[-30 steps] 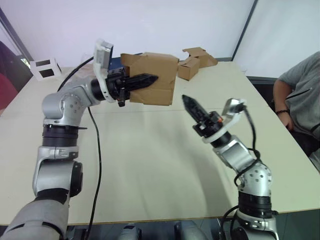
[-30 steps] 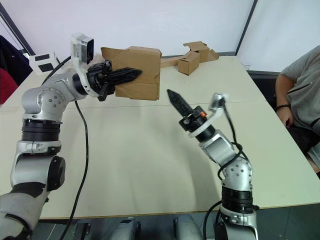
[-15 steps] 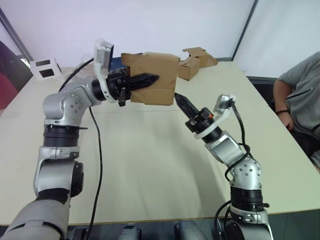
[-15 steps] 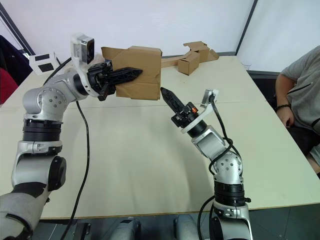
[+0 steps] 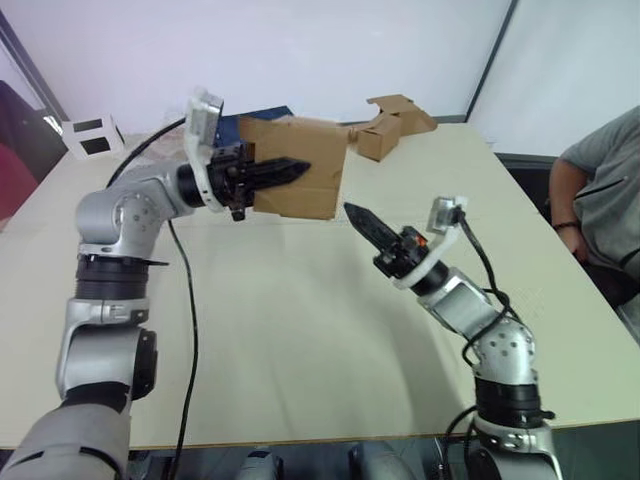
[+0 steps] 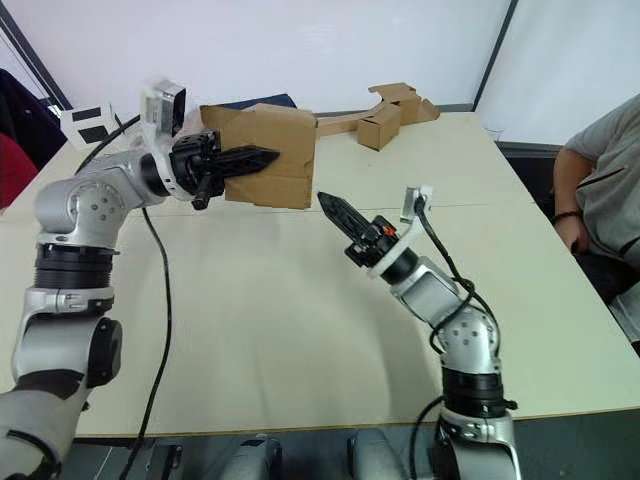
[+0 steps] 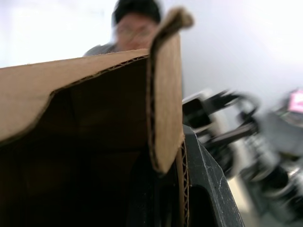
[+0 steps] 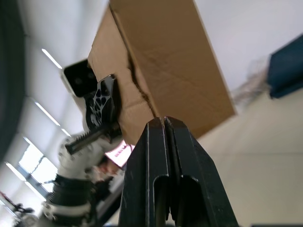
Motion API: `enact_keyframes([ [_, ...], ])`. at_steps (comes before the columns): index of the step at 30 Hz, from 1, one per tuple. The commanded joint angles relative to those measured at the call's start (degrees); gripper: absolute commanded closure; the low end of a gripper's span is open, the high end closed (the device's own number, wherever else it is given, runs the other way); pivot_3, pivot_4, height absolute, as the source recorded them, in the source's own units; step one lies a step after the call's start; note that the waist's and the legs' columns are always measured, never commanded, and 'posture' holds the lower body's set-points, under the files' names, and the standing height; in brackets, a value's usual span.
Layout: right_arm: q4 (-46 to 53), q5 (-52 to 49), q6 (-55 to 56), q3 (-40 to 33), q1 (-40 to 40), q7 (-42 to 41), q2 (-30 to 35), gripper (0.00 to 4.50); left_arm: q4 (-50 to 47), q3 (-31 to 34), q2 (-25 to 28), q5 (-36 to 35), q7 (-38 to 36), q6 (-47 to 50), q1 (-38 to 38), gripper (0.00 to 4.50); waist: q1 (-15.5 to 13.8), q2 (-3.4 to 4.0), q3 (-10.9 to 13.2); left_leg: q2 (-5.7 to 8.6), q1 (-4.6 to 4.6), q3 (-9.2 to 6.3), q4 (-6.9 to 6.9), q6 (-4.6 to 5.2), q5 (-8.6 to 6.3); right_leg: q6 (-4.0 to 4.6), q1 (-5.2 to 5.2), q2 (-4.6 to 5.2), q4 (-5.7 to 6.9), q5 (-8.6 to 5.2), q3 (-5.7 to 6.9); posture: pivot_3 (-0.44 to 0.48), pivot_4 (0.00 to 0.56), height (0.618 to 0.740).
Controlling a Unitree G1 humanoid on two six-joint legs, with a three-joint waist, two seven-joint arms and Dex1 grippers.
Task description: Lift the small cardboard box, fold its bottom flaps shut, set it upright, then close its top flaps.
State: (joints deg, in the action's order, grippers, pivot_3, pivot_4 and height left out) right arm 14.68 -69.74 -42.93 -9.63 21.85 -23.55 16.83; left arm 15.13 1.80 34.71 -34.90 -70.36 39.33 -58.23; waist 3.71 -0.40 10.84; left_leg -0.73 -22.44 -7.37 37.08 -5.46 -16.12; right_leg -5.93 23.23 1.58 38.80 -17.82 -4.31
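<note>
The small cardboard box (image 5: 310, 180) hangs above the table's far middle. My left gripper (image 5: 300, 166) is shut on its near wall, with one black finger (image 6: 252, 156) lying along the outside. In the left wrist view that wall (image 7: 163, 104) stands clamped against a finger (image 7: 206, 189). One flap (image 6: 212, 116) sticks out at the box's upper left; I cannot tell which end it belongs to. My right gripper (image 5: 352, 211) is shut and empty, pointing at the box's lower right corner from close beside it. Its closed fingertips (image 8: 164, 124) sit just beside the box (image 8: 165, 56).
A second cardboard box (image 5: 392, 122) joined to a flat strip lies at the table's far right. A small white block (image 5: 90, 136) sits at the far left, and a dark blue object (image 6: 252, 102) lies behind the held box. A person (image 5: 605, 200) sits at the right edge.
My right gripper reached up to the box's lower right corner, then dropped slightly. The left arm shifted the box a little to the left.
</note>
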Motion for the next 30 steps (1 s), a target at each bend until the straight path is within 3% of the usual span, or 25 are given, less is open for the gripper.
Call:
enact_keyframes([
  [1,5.7,7.6,-2.5,1.2,-3.6,-7.0,12.6,4.47,-3.0,-5.7,3.1,6.9,-1.7,-3.4,-2.4,4.50,-0.2,0.01,0.0,0.01,0.00,0.00,0.00,0.06,-0.03,0.00,0.00,0.00,-0.02,0.00,0.00,0.000,0.150,0.740],
  [5,12.1,22.7,-1.0,12.1,-6.5,-14.7,27.7,4.47,-4.2,-12.4,6.2,11.8,-8.3,-5.8,-4.2,4.50,0.2,-0.01,0.0,-0.01,0.02,0.01,-0.04,0.10,-0.06,-0.01,0.01,-0.09,-0.06,-0.01,-0.01,0.000,0.150,0.740],
  [7,12.9,28.0,0.7,15.8,-7.2,-16.9,31.0,4.47,-3.7,-15.1,6.8,14.1,-10.9,-7.1,-5.2,4.50,0.3,-0.01,0.0,-0.05,0.02,0.01,-0.04,0.14,-0.08,-0.01,0.01,-0.13,-0.07,-0.01,-0.03,0.000,0.150,0.740],
  [9,14.3,31.9,2.2,18.6,-8.3,-19.1,33.1,4.47,-4.3,-23.2,9.9,20.9,-17.8,-10.5,-6.9,4.50,0.3,-0.01,0.0,-0.05,0.02,0.02,-0.03,0.17,-0.09,-0.01,0.00,-0.13,-0.08,-0.02,-0.04,0.000,0.150,0.740],
  [13,14.3,38.1,4.0,22.0,-6.9,-17.0,30.3,4.47,-4.4,-32.8,10.4,26.9,-22.1,-21.6,-7.6,4.50,0.2,-0.01,0.0,-0.05,0.01,0.05,-0.02,0.18,-0.10,-0.02,-0.03,-0.12,-0.17,-0.01,-0.07,0.000,0.150,0.740],
  [17,15.1,40.9,3.4,22.5,-5.7,-13.6,25.9,4.47,-4.6,-38.7,9.2,24.0,-22.1,-22.1,-8.3,4.50,-0.6,-0.07,0.0,-0.02,-0.06,0.05,0.06,0.18,-0.10,-0.03,-0.05,-0.05,-0.17,-0.01,-0.05,0.000,0.150,0.740],
  [23,16.6,43.6,3.2,20.7,-8.3,-12.3,25.7,4.47,-0.3,-43.2,7.4,25.8,-22.1,-24.7,-10.5,4.50,-1.1,-0.08,0.0,-0.02,-0.06,0.04,0.06,0.21,-0.12,-0.03,-0.05,-0.06,-0.18,-0.01,-0.03,0.000,0.150,0.740],
  [28,16.5,43.7,2.7,18.6,-9.5,-13.0,26.1,4.50,-0.5,-43.0,7.5,19.7,-22.1,-20.4,-12.6,2.93,-1.1,-0.08,0.0,-0.03,-0.05,0.03,0.06,0.22,-0.12,-0.03,-0.05,-0.07,-0.17,-0.01,-0.03,0.000,0.150,0.740],
  [30,16.3,43.8,2.7,17.9,-9.6,-13.7,26.3,4.50,0.5,-40.9,7.4,17.7,-22.1,-18.2,-14.2,2.93,-1.1,-0.08,0.0,-0.03,-0.05,0.03,0.06,0.23,-0.12,-0.03,-0.05,-0.07,-0.16,-0.01,-0.03,0.000,0.150,0.740],
])
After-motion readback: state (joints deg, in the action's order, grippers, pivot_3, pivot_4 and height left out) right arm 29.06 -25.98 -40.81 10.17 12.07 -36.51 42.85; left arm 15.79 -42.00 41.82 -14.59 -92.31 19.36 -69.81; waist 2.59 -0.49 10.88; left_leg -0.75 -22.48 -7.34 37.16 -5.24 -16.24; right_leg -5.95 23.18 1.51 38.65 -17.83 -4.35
